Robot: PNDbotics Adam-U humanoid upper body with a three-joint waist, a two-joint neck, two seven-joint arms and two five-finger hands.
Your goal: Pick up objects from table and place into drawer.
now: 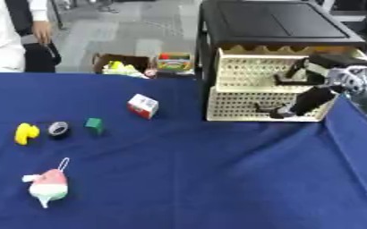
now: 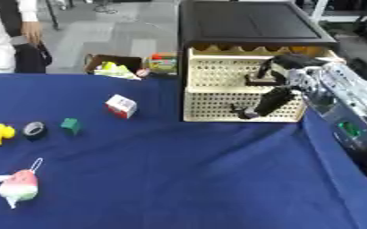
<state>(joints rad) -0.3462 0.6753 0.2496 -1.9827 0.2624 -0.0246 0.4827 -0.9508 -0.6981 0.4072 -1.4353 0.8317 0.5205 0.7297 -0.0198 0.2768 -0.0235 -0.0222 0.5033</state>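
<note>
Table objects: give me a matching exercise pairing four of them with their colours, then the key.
Things:
1. duck-shaped toy
2. tape roll
3. small block
4. cube box

Colours:
A. green
B. red and white
C. yellow
D. dark with a grey ring

Pairs: 1-C, 2-D, 3-A, 4-B.
</note>
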